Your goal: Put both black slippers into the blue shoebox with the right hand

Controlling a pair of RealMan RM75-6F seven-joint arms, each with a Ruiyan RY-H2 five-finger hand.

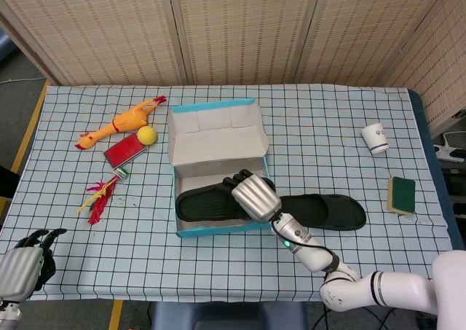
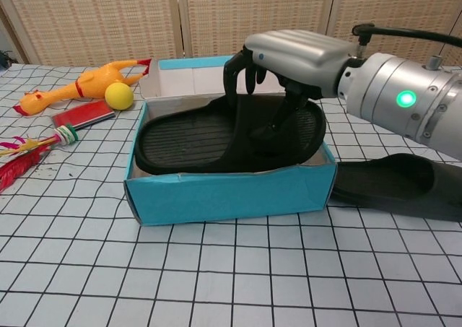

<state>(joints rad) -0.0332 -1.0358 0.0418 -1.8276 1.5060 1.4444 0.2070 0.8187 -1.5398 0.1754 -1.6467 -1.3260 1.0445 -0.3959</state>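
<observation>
The right hand (image 2: 289,56) grasps the first slipper (image 2: 209,136) at its strap with the fingers (image 2: 232,71) hooked under it, and the slipper is held at the opening of the blue box (image 2: 231,193) with its long axis left to right, the strap end toward the robot's right. The second slipper (image 1: 328,211) lies on the counter (image 1: 328,133) just right of the box, also left to right; the chest view cuts off its far end. The left hand (image 1: 25,261) is at the near left corner, partly cut off, holding nothing, fingers loosely curled.
</observation>
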